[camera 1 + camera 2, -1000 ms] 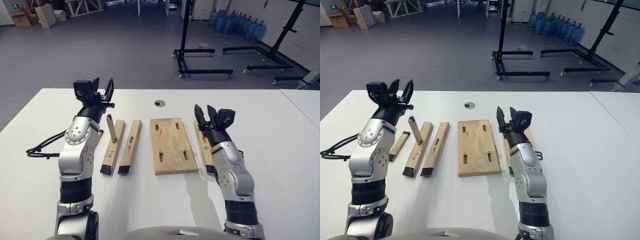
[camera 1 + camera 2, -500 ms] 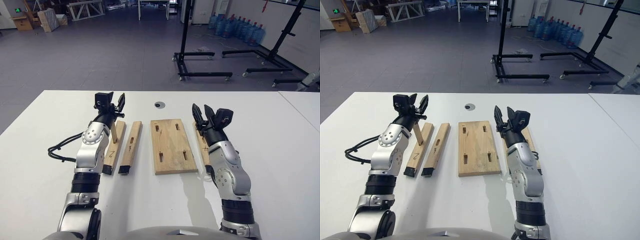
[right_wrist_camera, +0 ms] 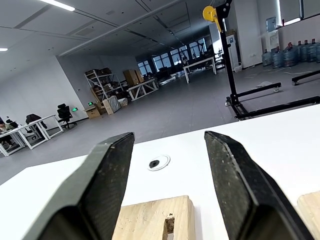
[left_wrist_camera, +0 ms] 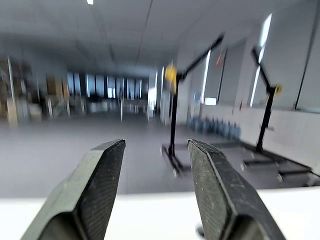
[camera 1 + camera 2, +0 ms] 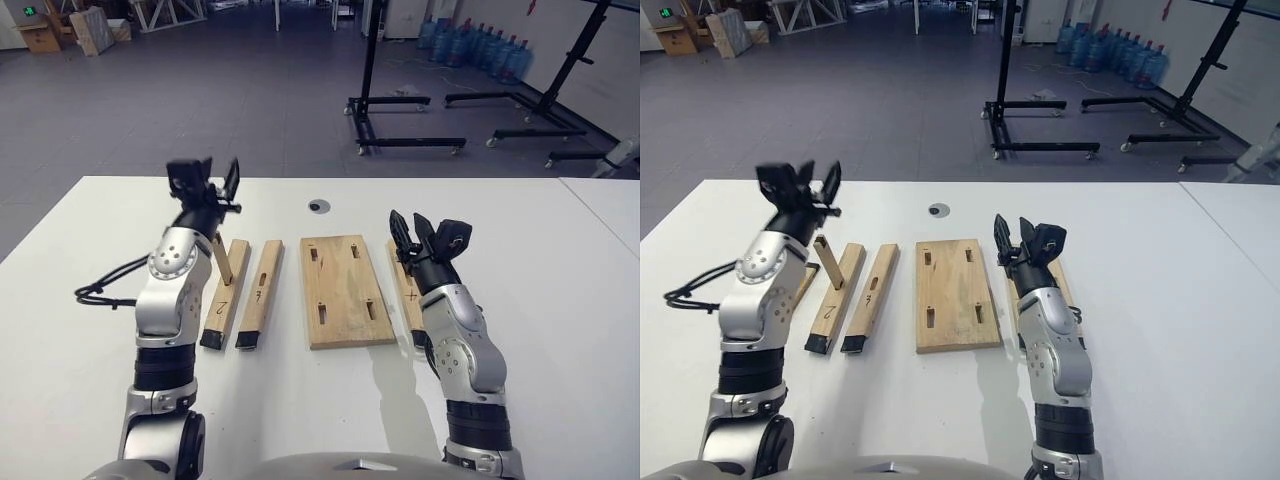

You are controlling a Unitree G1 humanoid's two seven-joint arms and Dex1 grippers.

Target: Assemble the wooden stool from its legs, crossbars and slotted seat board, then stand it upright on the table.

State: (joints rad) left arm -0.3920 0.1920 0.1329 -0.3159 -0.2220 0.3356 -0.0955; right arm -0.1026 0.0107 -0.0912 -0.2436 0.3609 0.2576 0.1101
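With the left tool [image 4: 156, 150] and right tool [image 3: 170, 140] both spread and empty above the white counter [image 5: 560, 330], a careless descent might topple the short wooden crossbar [image 5: 222, 262] standing upright in one of the pale wooden legs [image 5: 260, 295] left of the flat slotted seat board [image 5: 343, 292].

The slotted seat board [image 5: 345, 290] lies flat mid-table, two numbered legs [image 5: 260, 292] left of it, another leg [image 5: 406, 292] right.

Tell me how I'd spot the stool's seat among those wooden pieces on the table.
On the large white table, find the small round grey hole toward the far edge. Just nearer the robot than that lies the wide flat wooden seat board. Unlike the narrow wooden bars beside it, it is broad and has four small slots.
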